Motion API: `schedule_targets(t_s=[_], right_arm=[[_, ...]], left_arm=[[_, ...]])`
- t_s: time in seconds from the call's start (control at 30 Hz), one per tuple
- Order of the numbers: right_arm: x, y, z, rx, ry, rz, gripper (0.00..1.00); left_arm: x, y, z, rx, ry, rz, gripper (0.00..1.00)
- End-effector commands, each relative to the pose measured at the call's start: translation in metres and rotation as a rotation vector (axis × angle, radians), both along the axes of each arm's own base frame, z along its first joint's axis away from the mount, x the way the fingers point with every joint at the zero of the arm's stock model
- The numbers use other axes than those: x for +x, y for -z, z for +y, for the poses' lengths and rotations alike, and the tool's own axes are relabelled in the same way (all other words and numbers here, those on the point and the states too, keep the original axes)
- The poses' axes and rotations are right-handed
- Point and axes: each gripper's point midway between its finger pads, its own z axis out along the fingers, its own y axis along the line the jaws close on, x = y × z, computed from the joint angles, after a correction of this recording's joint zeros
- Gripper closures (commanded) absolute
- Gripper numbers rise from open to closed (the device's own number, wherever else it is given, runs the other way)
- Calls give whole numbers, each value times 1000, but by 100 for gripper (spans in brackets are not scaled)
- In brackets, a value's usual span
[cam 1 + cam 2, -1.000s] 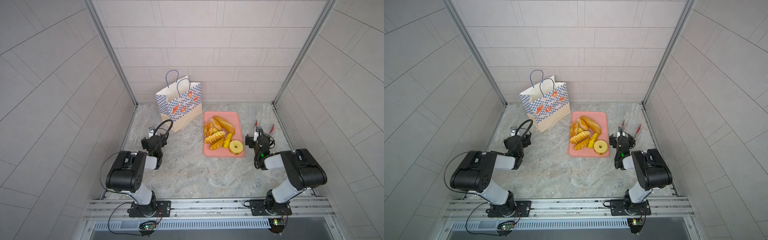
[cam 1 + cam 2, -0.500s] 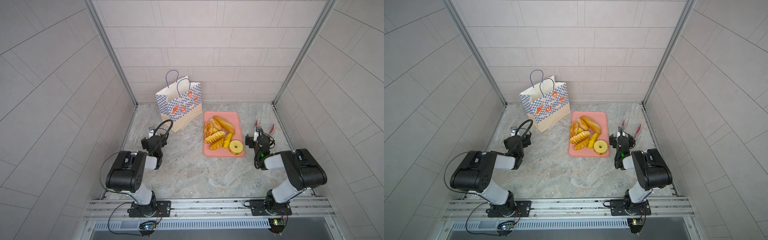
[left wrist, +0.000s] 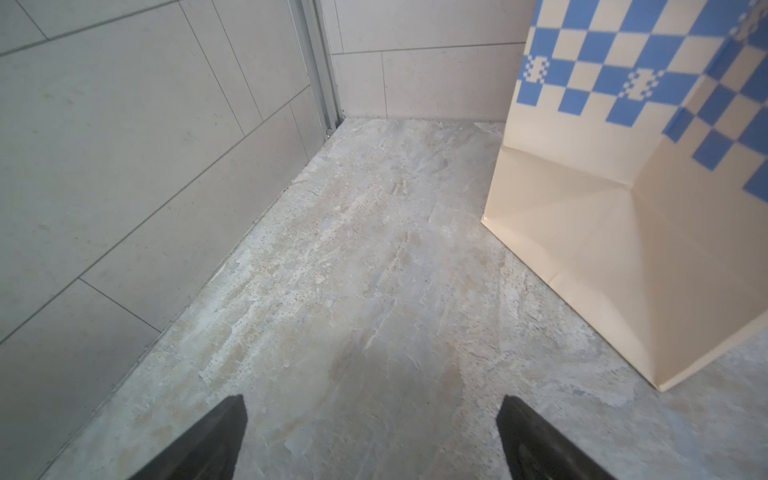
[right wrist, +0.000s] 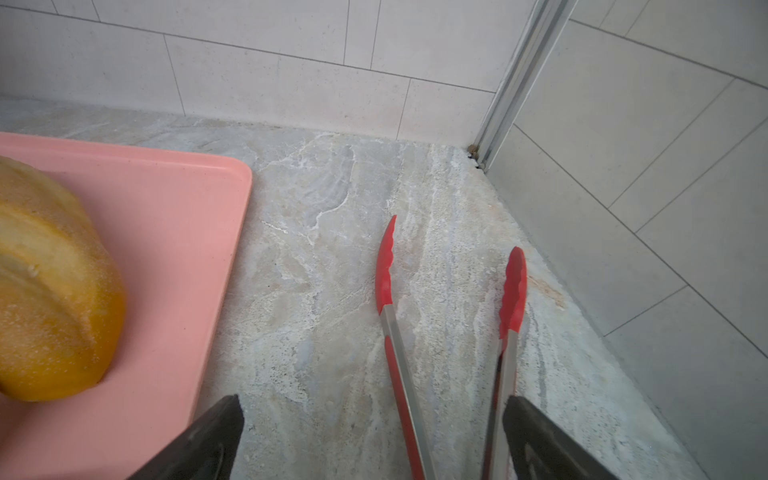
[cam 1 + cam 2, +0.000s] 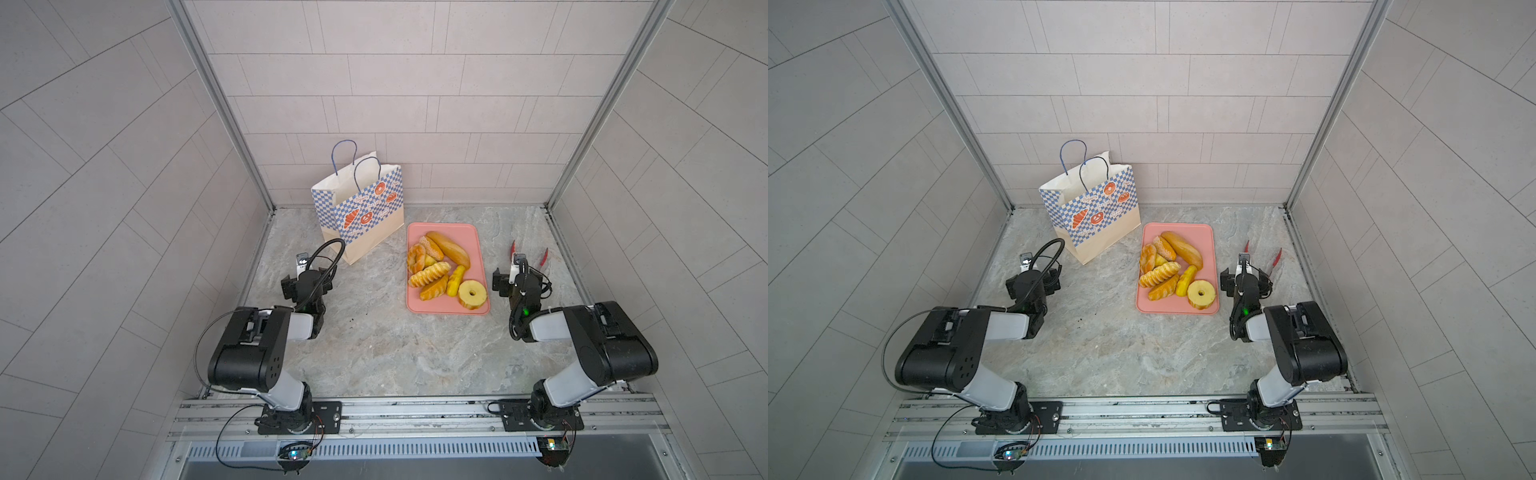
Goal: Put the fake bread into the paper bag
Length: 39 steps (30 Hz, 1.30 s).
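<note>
On the pink tray (image 5: 476,241) we see the fake bread (image 5: 430,274) heaped, the paper bag (image 5: 365,224) just left of it. Our left gripper (image 3: 370,415) and right gripper (image 4: 370,415) flank the tray, both spread wide, empty.

Back wall (image 5: 395,104): large pale grey-beige tiles in staggered courses, thin dark joints.
Left wall (image 5: 104,187): same tile, joints running diagonally in both top views.
Right wall (image 5: 685,166): same tile, same finish.
Corner posts: bright aluminium profiles at the far left corner (image 5: 222,104) and far right corner (image 5: 606,104), rising from the worktop.
Worktop (image 5: 395,353): matt grey-beige marble pattern with white veining.
Marks: dark specks (image 5: 351,321) near the worktop's middle; a rust-brown smear (image 4: 548,286) along the right edge; small debris (image 4: 472,148) at the foot of the far right post.
Near edge: an aluminium rail (image 5: 415,409) across the full width, with a slotted grille (image 5: 415,449) beyond it.
Light: even and diffuse, soft shadows only.
</note>
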Motion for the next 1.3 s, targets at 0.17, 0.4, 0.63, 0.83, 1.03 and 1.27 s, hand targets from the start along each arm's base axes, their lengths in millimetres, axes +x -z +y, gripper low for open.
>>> schedule_targets(t_s=[0.17,0.4,0.63,0.83,1.03,1.27], right_arm=[[-27,-74,-16,58,114,-129,1],[-71,-106,-37,253,322,-62,1],[-84,-114,8,447,131,137,1],[-100,-134,31,576,1,59,1],[-93,-144,84,683,-243,231,13],[-89,-185,147,631,-478,245,22]], left_arm=[[-24,-70,23,-42,-169,-138,0],[-59,-121,34,-259,-332,-208,0],[-66,-182,14,-404,-236,-157,0],[-57,-228,-16,-507,-4,-100,2],[-25,-253,-38,-455,137,126,4],[45,-262,-50,-408,237,299,0]])
